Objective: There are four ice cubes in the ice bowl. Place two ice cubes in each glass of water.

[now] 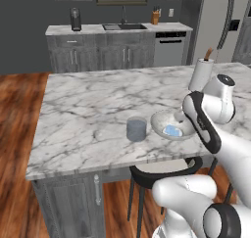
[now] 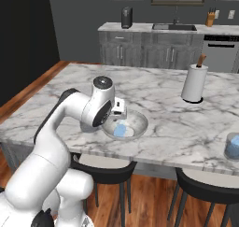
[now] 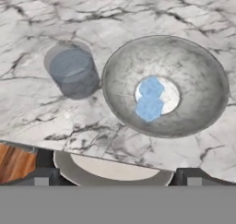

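The ice bowl [image 3: 120, 57] sits near the counter's front edge, pale and glossy. Two light blue ice cubes [image 3: 150, 98] lie touching each other at its bottom, also seen as ice cubes [image 1: 172, 130] and ice cubes [image 2: 121, 129]. One glass of water [image 3: 73, 72] stands just left of the bowl, the same glass [image 1: 136, 129]. A second glass [image 2: 232, 146] is at the far right edge with a light blue patch inside. My gripper [image 3: 117, 178] hovers above the bowl's near side, open and holding nothing, its fingertips [image 3: 42, 177] wide apart. My forearm hides part of the ice bowl [image 1: 159, 118].
A tall white paper-towel roll [image 2: 193, 83] with a brown tip stands on the counter behind the bowl. Dark-rimmed stools [image 2: 103, 167] sit under the counter's front edge. The marble counter [image 1: 98, 95] stretches wide to the left and back.
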